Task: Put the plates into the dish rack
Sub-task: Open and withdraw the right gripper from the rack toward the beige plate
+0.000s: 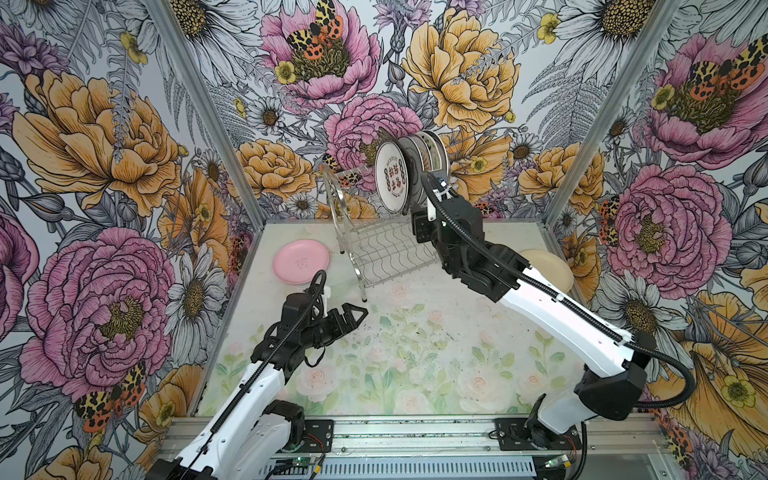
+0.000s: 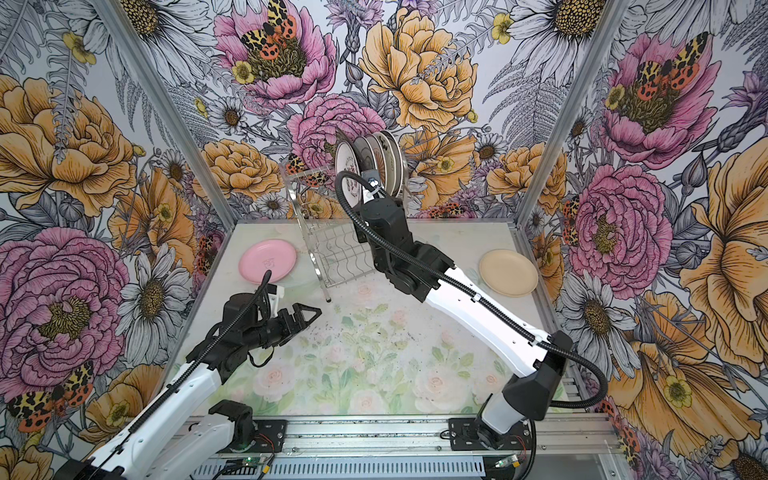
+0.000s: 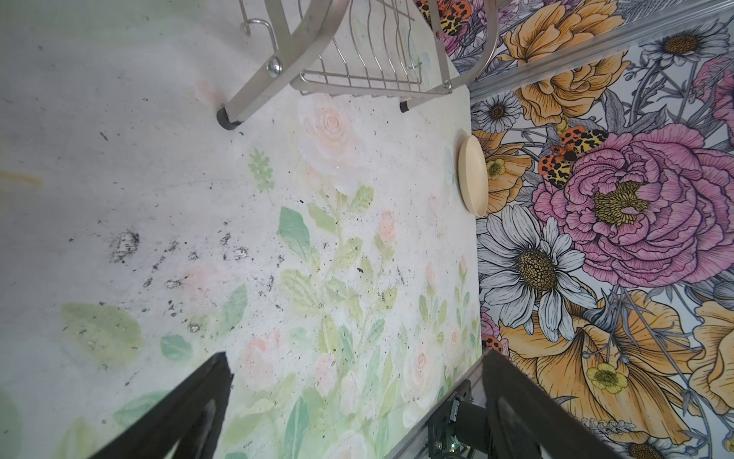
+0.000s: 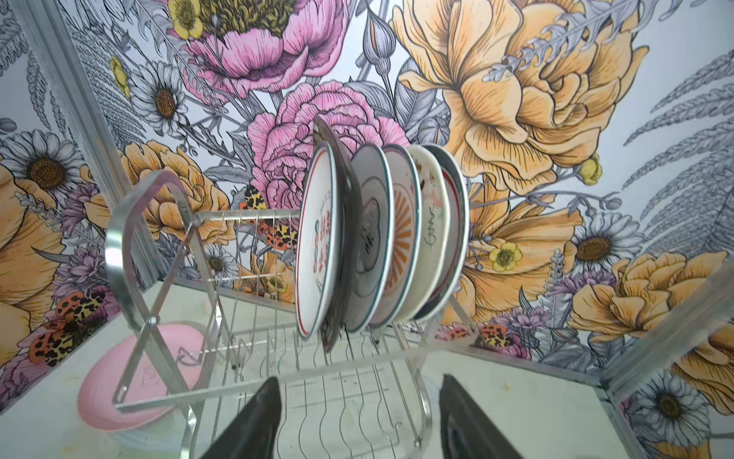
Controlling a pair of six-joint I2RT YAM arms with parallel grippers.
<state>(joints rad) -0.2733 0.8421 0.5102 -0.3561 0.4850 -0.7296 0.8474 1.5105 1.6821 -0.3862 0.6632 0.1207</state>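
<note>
In both top views a shiny steel-wire dish rack stands at the back of the table, whose faded rose print is flecked with black scuffs. Arched flat-band side frames carry its two tiers of wavy wire. The upper tier holds a row of plates on edge, the frontmost a glossy round white plate with red characters. A smooth pink plate lies flat left of the rack, and a matte cream plate lies flat well to its right, near the flowered wall. The left gripper hangs above the table in front of the pink plate, its black angular fingers spread and empty. The right arm reaches up toward the racked plates. In the left wrist view the rack's legs end in dark rubber feet, and the cream plate shows as a thin shallow disc. In the right wrist view the right gripper has its two black wedge fingers apart, with only rack wire seen between them. Beyond stand six plates, among them a dark one with a raised corner and one with orange rays.
</note>
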